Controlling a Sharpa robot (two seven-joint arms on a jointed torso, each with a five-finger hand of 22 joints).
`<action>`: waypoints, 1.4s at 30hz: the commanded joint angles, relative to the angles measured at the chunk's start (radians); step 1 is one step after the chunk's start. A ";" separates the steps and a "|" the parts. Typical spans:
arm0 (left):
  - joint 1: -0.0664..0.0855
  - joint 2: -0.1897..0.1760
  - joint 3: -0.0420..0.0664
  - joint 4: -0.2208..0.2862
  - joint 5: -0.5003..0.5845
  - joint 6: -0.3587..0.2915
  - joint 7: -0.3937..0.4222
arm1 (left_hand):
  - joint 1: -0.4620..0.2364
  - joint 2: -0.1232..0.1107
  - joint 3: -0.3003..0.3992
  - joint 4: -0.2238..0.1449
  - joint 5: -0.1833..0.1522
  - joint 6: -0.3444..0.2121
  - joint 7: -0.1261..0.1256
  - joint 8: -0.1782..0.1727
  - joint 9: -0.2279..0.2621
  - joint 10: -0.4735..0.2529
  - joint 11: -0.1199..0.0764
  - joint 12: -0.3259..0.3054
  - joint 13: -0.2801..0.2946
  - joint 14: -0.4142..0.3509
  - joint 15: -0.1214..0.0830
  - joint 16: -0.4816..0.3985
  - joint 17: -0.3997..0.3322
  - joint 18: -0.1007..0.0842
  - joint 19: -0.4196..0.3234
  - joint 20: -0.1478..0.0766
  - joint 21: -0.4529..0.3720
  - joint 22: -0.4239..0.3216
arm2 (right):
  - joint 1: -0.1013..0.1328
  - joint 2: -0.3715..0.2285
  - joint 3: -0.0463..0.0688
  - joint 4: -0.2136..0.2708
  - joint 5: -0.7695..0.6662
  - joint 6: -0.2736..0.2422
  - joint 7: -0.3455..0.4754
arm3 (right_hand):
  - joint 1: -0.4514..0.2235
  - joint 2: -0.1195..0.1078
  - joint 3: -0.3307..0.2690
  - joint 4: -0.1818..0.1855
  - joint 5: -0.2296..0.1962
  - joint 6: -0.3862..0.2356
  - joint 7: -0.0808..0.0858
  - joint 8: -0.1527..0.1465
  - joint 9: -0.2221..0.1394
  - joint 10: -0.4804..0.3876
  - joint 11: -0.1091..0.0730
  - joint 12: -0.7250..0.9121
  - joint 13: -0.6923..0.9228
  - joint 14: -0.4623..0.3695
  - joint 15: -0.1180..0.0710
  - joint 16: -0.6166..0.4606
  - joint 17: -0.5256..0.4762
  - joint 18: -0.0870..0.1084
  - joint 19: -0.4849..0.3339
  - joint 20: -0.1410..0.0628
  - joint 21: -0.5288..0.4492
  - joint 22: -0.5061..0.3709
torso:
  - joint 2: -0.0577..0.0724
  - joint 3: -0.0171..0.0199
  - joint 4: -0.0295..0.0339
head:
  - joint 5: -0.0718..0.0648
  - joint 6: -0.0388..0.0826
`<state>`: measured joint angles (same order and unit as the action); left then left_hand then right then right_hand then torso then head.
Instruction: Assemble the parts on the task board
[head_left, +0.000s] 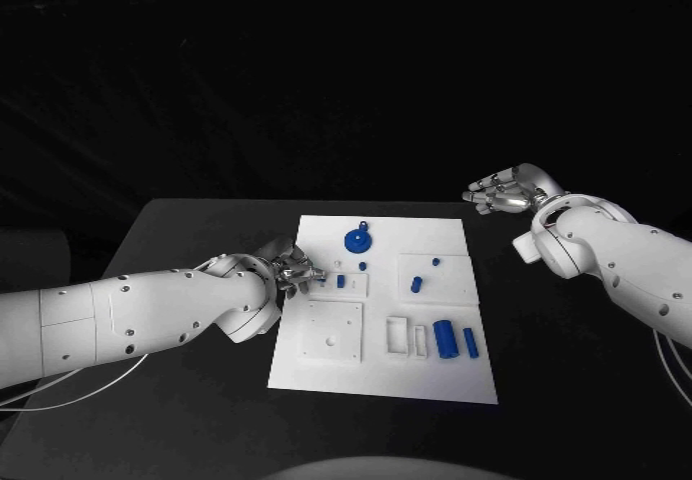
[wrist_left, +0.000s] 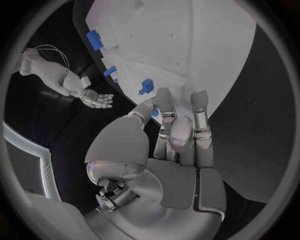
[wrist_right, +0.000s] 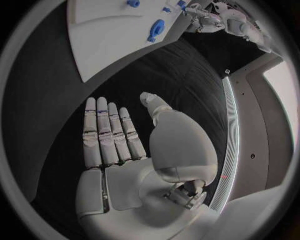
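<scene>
While right hand (head_left: 503, 190) rests open, left fingers (wrist_left: 164, 104) reach task board (head_left: 433, 235) edge — small blue part (wrist_left: 154, 113) possibly pinched.

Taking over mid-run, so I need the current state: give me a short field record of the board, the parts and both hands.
board: white task board flat in the middle of the black table
parts: round blue part near the far edge; two blue cylinders near the right edge; several small blue pieces mid-board
left hand: left hand at the board's left edge, fingertips by a small blue piece; grasp unclear
right hand: right hand off the board at the far right, fingers apart, holding nothing
</scene>
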<state>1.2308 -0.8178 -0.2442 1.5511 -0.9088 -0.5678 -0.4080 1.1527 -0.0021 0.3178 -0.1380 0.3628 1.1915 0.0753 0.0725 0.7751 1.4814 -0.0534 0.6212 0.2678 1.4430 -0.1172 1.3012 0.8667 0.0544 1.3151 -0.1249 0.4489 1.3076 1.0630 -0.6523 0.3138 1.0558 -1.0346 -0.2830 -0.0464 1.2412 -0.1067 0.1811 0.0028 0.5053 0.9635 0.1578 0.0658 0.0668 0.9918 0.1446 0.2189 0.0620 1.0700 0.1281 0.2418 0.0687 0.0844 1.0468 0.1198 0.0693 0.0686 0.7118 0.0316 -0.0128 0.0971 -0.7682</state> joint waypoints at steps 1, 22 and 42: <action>-0.002 0.004 0.000 0.000 -0.029 0.021 -0.014 | 0.009 0.000 0.002 0.007 0.001 0.113 -0.100 0.002 0.033 0.034 -0.024 0.003 -0.001 -0.002 -0.005 0.000 -0.002 0.005 0.000 0.009 0.004 0.017 | -0.001 0.000 0.000 0.000 -0.002 0.024 -0.001 | 0.007 -0.006 0.000 0.003 0.006 0.002 0.006 -0.003 -0.001 -0.005 0.002 -0.002 -0.001 -0.007 -0.003 -0.003 -0.002 -0.006 -0.008 -0.001 0.000 -0.001 | 0.000 0.0007 -0.0001 | -0.001 -0.001; -0.003 0.010 0.000 -0.002 -0.086 0.091 -0.060 | 0.011 -0.003 0.004 0.003 0.012 0.115 -0.101 0.006 0.038 0.034 -0.026 0.009 -0.001 0.000 -0.004 0.010 0.012 0.006 0.000 0.011 0.007 0.017 | -0.003 -0.004 0.000 -0.001 -0.005 0.040 -0.003 | 0.006 -0.005 -0.004 0.002 0.004 0.001 0.007 -0.003 -0.001 -0.007 0.002 -0.002 -0.001 -0.009 -0.002 -0.003 -0.002 -0.006 -0.010 -0.001 0.000 -0.001 | 0.000 0.0013 0.0003 | -0.002 -0.004; -0.003 0.011 0.000 -0.004 -0.115 0.098 -0.074 | 0.010 -0.003 0.006 0.001 0.012 0.116 -0.101 0.006 0.042 0.034 -0.026 0.010 -0.003 -0.001 -0.004 0.010 0.011 0.008 -0.001 0.013 0.009 0.017 | -0.012 -0.006 0.000 -0.002 0.000 0.042 -0.001 | 0.004 -0.003 -0.007 0.004 0.005 0.001 0.007 -0.003 -0.001 -0.009 0.003 -0.001 -0.001 -0.010 -0.002 -0.003 -0.002 -0.006 -0.011 0.000 0.000 -0.001 | 0.000 0.0004 0.0011 | 0.006 -0.009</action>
<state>1.2317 -0.8079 -0.2401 1.5480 -1.0112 -0.5008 -0.4571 1.1514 -0.0064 0.3195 -0.1343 0.3687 1.1915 0.0754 0.0725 0.8180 1.4850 -0.0571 0.6252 0.2663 1.4431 -0.1169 1.3050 0.8778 0.0543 1.3152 -0.1178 0.4528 1.3075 1.0521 -0.6580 0.3134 1.0531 -1.0344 -0.2539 -0.0526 1.2412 -0.1067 0.1783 0.0055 0.5053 0.9639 0.1573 0.0658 0.0668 0.9881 0.1483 0.2189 0.0621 1.0666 0.1247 0.2418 0.0686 0.0843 1.0395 0.1198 0.0693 0.0686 0.7117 0.0321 -0.0120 0.1019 -0.7771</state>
